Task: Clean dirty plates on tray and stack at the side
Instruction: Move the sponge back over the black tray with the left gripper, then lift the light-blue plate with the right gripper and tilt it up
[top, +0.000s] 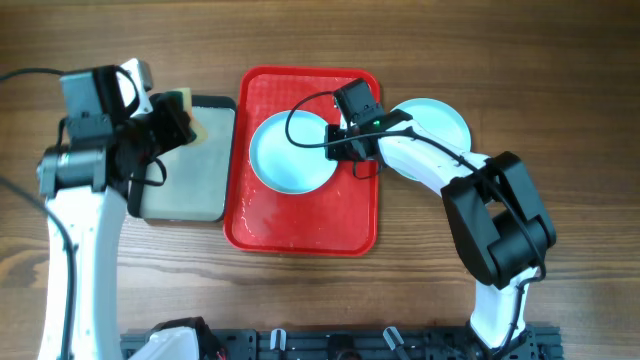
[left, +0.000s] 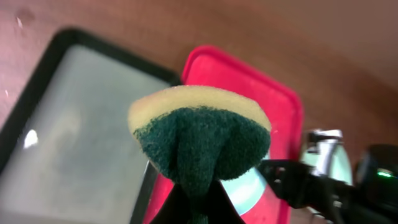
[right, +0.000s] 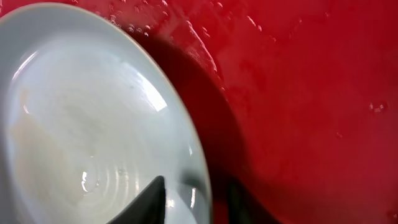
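A pale aqua plate (top: 285, 155) lies on the red tray (top: 300, 225). My right gripper (top: 340, 140) is at the plate's right edge. In the right wrist view its fingers (right: 199, 199) straddle the rim of the plate (right: 93, 124), one above and one below, part open over the wet tray (right: 311, 93). A second plate (top: 440, 120) sits on the table right of the tray. My left gripper (top: 185, 125) is shut on a yellow and green sponge (left: 199, 130), held above the grey tray's right side. No third plate is in view.
A dark grey metal tray (top: 185, 190) lies against the red tray's left side and also shows in the left wrist view (left: 68, 124). The right arm (top: 500, 220) curves over the table right of the red tray. Bare wooden table surrounds both trays.
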